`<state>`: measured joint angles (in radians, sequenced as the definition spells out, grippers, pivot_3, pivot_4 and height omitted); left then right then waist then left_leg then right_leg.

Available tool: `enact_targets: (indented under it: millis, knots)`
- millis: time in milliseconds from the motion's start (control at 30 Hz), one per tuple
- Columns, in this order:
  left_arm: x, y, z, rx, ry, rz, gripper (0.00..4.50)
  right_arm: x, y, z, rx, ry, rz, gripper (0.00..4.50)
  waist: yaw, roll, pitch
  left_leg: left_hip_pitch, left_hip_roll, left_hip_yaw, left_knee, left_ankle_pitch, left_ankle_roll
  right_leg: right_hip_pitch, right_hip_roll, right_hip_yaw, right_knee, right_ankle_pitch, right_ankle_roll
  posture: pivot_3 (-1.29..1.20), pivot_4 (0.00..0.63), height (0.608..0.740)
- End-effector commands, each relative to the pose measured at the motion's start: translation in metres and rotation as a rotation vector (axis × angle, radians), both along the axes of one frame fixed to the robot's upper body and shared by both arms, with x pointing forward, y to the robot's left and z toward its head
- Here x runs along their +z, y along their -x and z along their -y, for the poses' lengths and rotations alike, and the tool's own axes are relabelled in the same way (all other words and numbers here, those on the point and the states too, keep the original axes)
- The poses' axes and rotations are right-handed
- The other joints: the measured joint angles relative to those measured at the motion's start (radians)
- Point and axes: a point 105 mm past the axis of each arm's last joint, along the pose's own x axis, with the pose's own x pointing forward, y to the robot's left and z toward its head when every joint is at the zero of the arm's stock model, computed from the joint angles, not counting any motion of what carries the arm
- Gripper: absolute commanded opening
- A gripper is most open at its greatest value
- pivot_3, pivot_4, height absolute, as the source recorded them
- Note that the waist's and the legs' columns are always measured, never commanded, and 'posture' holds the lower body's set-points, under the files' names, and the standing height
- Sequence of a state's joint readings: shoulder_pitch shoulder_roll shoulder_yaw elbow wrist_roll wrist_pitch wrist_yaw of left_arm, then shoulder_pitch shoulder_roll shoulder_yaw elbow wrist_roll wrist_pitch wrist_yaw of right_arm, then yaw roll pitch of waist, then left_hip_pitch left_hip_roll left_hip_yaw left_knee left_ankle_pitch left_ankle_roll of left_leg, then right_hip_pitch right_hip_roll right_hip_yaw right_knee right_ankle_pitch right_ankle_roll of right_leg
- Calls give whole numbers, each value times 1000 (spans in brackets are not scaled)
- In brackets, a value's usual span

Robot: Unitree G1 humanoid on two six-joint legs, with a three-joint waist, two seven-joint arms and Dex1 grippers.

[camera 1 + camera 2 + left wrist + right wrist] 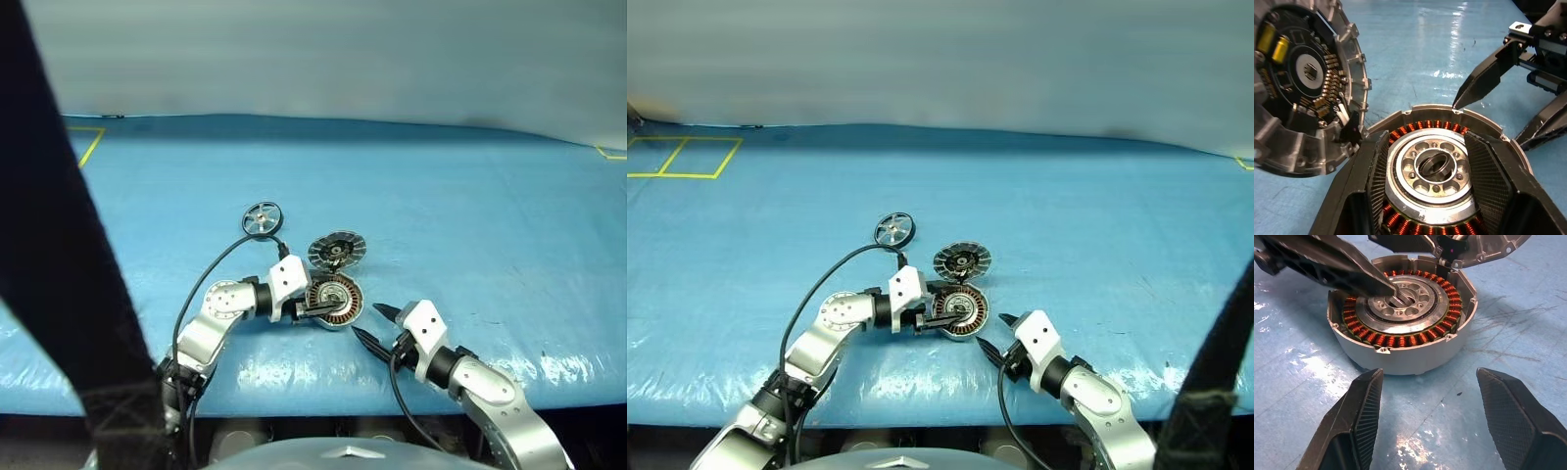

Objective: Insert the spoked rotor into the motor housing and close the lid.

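The motor housing (339,303), its copper windings ringing a silver hub, lies near the table's front edge. My left gripper (319,307) reaches over it from the left. Its fingers (1374,181) stand open on either side of the hub (1436,167), and one finger (1337,264) lies across the top of the housing (1400,347). The lid (336,251), ribbed with a dark centre, rests just behind the housing against its rim. The spoked rotor (262,218) lies alone farther back on the left. My right gripper (370,324) is open and empty, a little in front and to the right of the housing.
The table is covered with a wrinkled blue sheet (470,215); its front edge runs close below the grippers. Yellow tape marks (686,157) lie at the far left. A black strap (59,245) hangs down the left side, and a black cable (211,269) loops above my left arm.
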<state>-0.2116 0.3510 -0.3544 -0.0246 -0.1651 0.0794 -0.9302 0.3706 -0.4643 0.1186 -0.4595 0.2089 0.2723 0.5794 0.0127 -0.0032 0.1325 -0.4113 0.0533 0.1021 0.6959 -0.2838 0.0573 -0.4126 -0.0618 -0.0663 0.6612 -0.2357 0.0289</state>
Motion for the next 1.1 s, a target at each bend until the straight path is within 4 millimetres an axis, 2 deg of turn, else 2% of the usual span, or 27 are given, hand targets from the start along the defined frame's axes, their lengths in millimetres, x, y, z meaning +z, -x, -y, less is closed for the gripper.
enact_targets:
  millis: [33, 167, 300, 500, 633, 733, 867, 933, 1000, 1100]
  knots:
    - [24, 16, -9, -57, 31, 24, 2635, 27, -1, -12, 55, -66, 78, 3219, -1, 1, 0, 0, 0, 0, 0, 0, 0, 0, 0, 0, 0, -1, -1, 0, 150, 740]
    - [25, 23, -26, -14, 37, -2, 2635, 51, -7, -19, 80, -115, 148, 3219, 1, 1, 0, 0, 0, 0, 0, 0, 0, 0, 0, 0, 0, -2, 0, 0, 150, 740]
    - [17, 20, -46, 111, 50, -58, 2662, 61, -10, -25, 134, -122, 170, 1957, 3, 1, 0, 0, 0, 0, 0, 0, 0, 0, -1, 0, 0, -3, 0, 0, 150, 740]
    - [8, 26, -59, 189, 102, -69, 2662, 45, -19, -31, 184, -101, 117, 29, 2, 1, 0, 0, 0, 0, 0, 0, 0, 0, -1, 0, 0, -1, -2, 0, 150, 740]
    - [6, 31, -59, 189, 103, -61, 2662, 43, -35, -28, 148, -102, 112, 29, 2, 1, 0, 0, 0, 0, 0, 0, 0, 0, -1, 0, 0, -1, -2, 0, 150, 740]
    - [8, 33, -58, 186, 113, -54, 2662, 39, -39, -29, 165, -83, 103, 29, 3, 1, 0, 0, 0, 0, 0, 0, 0, 0, -1, -1, 0, -1, -2, 0, 150, 740]
    - [5, 35, -58, 186, 99, -44, 2662, 34, -40, -40, 223, -84, 85, 29, 1, 1, 0, 0, 0, 0, 0, 0, 0, 0, -1, -1, 0, -1, -2, 0, 150, 740]
    - [1, 36, -59, 190, 92, -53, 2662, 26, -39, -44, 254, -28, 81, 29, 0, 1, 0, 0, 0, 0, 0, 0, 0, 0, -1, 0, 0, -1, -3, 0, 150, 740]
    - [-4, 38, -59, 175, 71, -59, 2662, 18, -41, -44, 244, -2, 73, 29, 0, 1, 0, 0, 0, 0, 0, 0, 0, 0, -1, -1, 0, -1, -2, 0, 150, 740]
    - [-6, 39, -59, 180, 67, -62, 2662, 16, -44, -43, 203, -53, 50, 29, 1, 1, 0, 0, 0, 0, 0, 0, 0, 0, -1, -1, 0, -1, -2, 0, 150, 740]
